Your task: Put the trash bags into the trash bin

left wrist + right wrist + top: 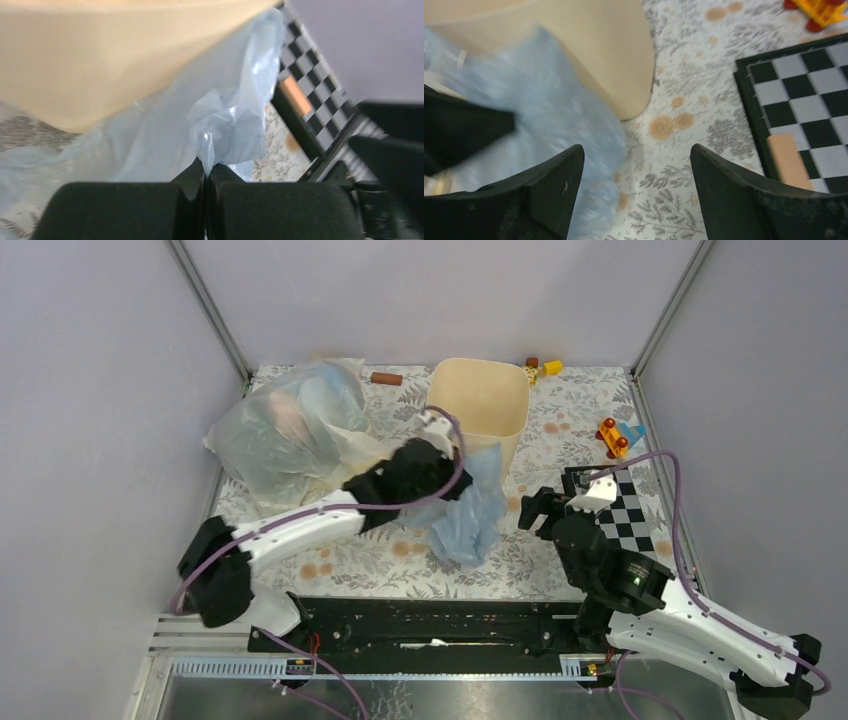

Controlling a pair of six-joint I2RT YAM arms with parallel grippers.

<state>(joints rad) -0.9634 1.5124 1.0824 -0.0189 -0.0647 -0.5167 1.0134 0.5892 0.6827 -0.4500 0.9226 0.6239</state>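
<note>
The pale blue trash bag [472,512] hangs crumpled in front of the cream trash bin [480,408], its lower end on the floral mat. My left gripper [458,472] is shut on a pinch of the bag [220,125], just beside the bin's wall [100,60]. My right gripper [533,510] is open and empty, high over the mat right of the bag [539,125]; the bin's corner [614,65] shows ahead of it.
A bulky clear whitish bag [290,430] lies at the back left. A checkerboard [620,510] lies at the right, under the right arm. Small toys [612,437] and blocks [540,368] sit at the back right, and a brown cylinder [386,378] behind the clear bag.
</note>
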